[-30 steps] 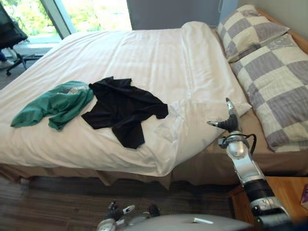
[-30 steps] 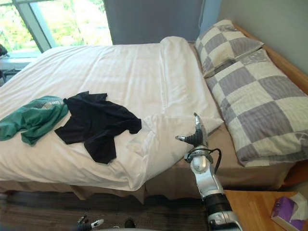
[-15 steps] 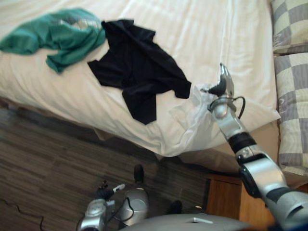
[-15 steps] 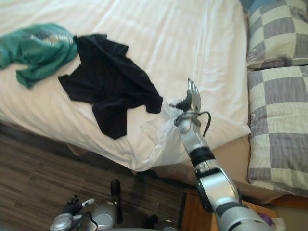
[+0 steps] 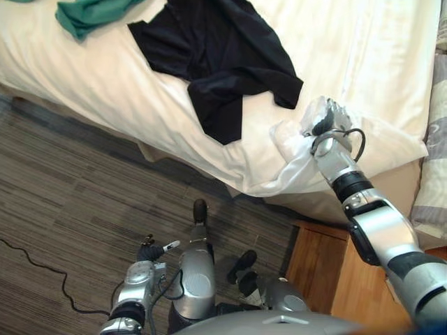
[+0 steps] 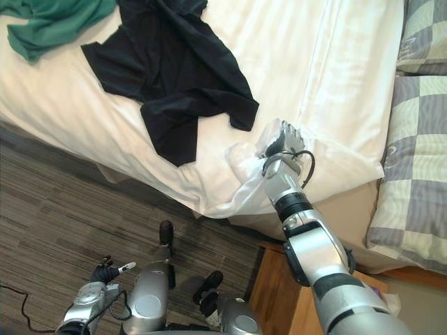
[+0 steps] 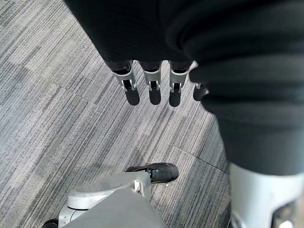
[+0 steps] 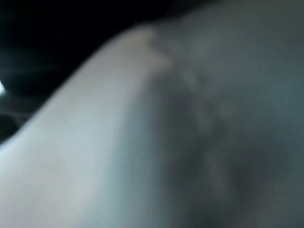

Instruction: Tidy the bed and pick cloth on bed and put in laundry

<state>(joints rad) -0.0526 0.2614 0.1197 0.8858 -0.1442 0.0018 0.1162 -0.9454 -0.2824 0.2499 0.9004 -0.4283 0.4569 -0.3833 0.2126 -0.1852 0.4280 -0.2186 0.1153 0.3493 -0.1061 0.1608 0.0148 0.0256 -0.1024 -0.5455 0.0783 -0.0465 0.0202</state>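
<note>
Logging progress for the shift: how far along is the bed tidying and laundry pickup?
Nothing looks finished. The right robot hand is at the rumpled corner of the white duvet. The black garment and green garment lie on it, not yet collected. The left robot hand hangs open, holding nothing.

Silver-grey right arm (image 5: 374,234), built of rounded shells, broken by black bands at the forearm and again nearer the elbow. Dark at the wrist of the right hand (image 5: 327,124), pale silver over its back. Same silver-grey on the left arm (image 5: 133,289), with a round, cap-like joint. Matt black ribbed cover over the back and wrist of the left hand (image 7: 237,57). Slim silver fingers (image 7: 151,88) in a row, each with a small black slot along its middle and a rounded dark tip.
</note>
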